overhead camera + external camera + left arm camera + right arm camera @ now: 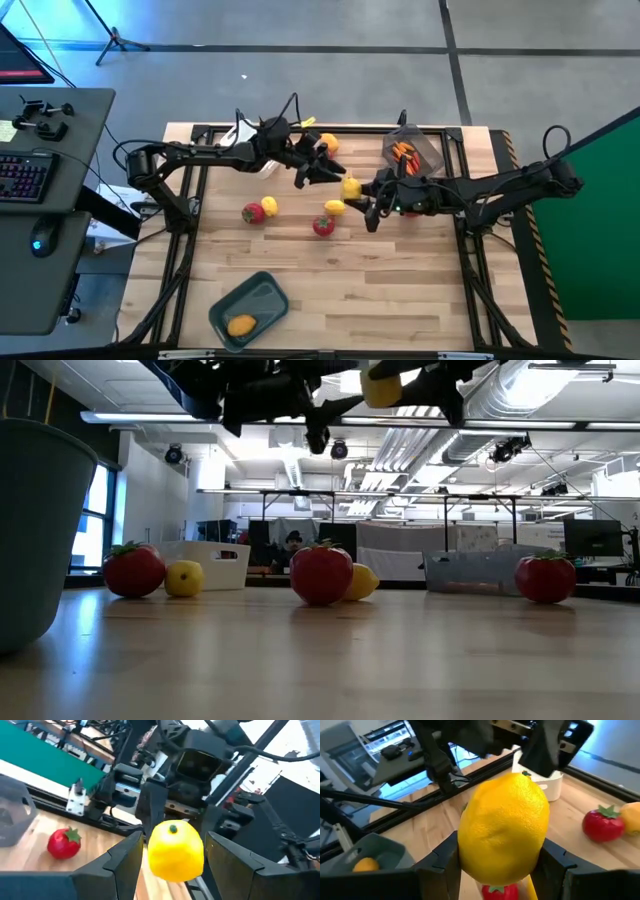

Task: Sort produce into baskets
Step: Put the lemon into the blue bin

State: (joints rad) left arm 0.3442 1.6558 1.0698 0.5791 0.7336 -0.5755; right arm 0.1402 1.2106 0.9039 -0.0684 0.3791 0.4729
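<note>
**Q:** What holds the lemon [351, 186], and where is it?

**A:** The lemon hangs above the middle of the wooden table [400, 290], clear of the surface. The right gripper [500, 870] pinches it, one dark finger pressed to each flank. The left gripper [175, 867] faces it from the other side, with its fingers spread to either side of the same lemon; a gap shows beside one finger.

**Q:** Where does the remaining produce lie?

**A:** A red fruit with a green top [253, 212] lies touching a small yellow fruit [269, 206] on the left half of the table. A second red fruit [323, 226] sits just beside another yellow fruit [334, 207] nearer the centre, below the raised lemon. The low view shows a third red fruit [545, 578] near the see-through basket. An orange fruit [328, 142] rests at the far edge.

**Q:** And the baskets?

**A:** The grey-blue basket [268, 285] stands at the near edge and holds one yellow-orange fruit [241, 324]. The dark see-through basket [432, 150] stands at the far right and holds thin orange-red pieces [403, 152]. The white basket [210, 565] stands at the far left, partly under the left arm.

**Q:** Any legible writing?

**A:** Too small to read.
</note>
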